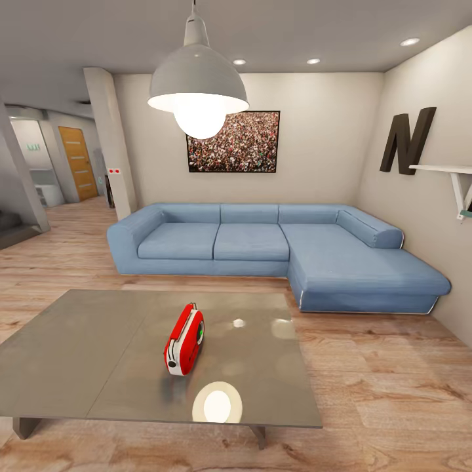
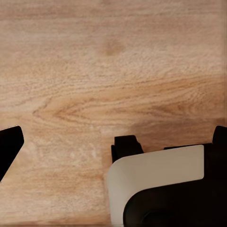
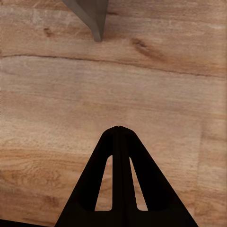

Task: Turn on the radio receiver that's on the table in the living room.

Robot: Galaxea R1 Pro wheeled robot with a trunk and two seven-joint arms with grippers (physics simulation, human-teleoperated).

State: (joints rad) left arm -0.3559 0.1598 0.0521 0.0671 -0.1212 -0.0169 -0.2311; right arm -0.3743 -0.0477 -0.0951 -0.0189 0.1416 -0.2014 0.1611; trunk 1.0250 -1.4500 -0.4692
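Note:
The radio receiver (image 1: 184, 339), red with white sides and a thick red handle, stands upright near the middle of the table (image 1: 78, 354), a low one with a glossy grey top. This is the living room, with a blue L-shaped sofa (image 1: 275, 252) behind the table. In the left wrist view my left gripper (image 2: 116, 137) is open over the wood floor, with a dark fingertip (image 2: 12, 142) at each side edge of the frame. My right gripper (image 3: 118, 128) is shut on nothing, its fingers meeting in a point above the floor, near a grey table leg (image 3: 92, 19).
A white dome pendant lamp (image 1: 196, 92) hangs over the table's far side. A dark letter N (image 1: 406, 141) and a white shelf (image 1: 452, 174) are on the right wall. Wood floor runs left towards an orange door (image 1: 78, 164). Part of my white and black base (image 2: 161, 189) shows below the left gripper.

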